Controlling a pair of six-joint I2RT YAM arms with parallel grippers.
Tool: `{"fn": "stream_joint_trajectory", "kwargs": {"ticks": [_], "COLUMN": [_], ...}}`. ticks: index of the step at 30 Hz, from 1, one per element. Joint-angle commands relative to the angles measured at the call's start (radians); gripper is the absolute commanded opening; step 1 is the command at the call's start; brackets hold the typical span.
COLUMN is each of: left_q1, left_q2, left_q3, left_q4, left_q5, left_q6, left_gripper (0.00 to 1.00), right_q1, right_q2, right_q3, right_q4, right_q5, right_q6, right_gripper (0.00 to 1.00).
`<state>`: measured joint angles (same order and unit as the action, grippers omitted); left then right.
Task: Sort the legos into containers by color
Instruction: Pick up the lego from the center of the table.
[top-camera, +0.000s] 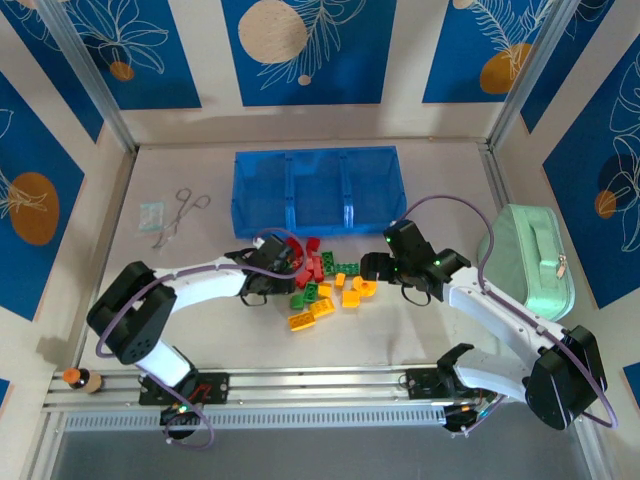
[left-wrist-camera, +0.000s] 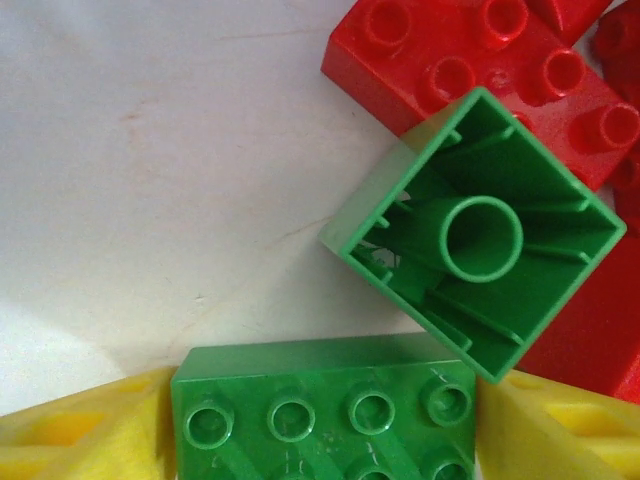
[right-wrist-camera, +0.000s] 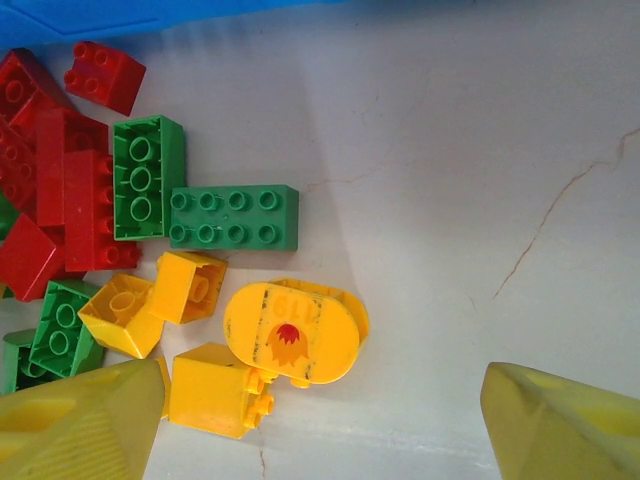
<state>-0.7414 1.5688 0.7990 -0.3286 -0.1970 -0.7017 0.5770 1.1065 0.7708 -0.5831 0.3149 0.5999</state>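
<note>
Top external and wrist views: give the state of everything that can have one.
blue tray: all three compartments empty.
legos: unsorted, heaped on the table before the tray.
left gripper: jaws part open around a studs-up long green brick.
square green brick: hollow side up, partly over red bricks.
right gripper: jaws open, holding nothing.
mint-green case: closed.

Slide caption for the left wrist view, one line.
Left end effector is about to grip a studs-up green brick by its ends; beyond it, an upturned green brick lies beside red bricks.
</note>
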Motion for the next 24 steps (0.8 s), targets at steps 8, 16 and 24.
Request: {"fn": "stream_joint_trajectory", "kwargs": {"ticks": [8, 16, 24], "left_q1": [-0.025, -0.025, -0.024], "left_q2": [0.001, -0.001, 0.011], "left_q3": [0.016, -0.013, -0.026], "left_q4": [-0.101, -0.066, -0.040], "left_q5": [-0.078, -0.054, -0.038], "left_q6": [0.030, 0.032, 0.034], "left_gripper": [0.66, 0.71, 0.73], "right_q1": [0.004, 0.009, 0.016], "right_q2": [-0.018, -0.020, -0.036], "right_q3": [-0.005, -0.013, -0.020], "right_q4": [0.018, 0.022, 0.011], "right_q5": [0.001, -0.013, -0.005], "right_q6": [0.014, 0.032, 0.045], "right_gripper": [0.83, 0.84, 0.84]}}
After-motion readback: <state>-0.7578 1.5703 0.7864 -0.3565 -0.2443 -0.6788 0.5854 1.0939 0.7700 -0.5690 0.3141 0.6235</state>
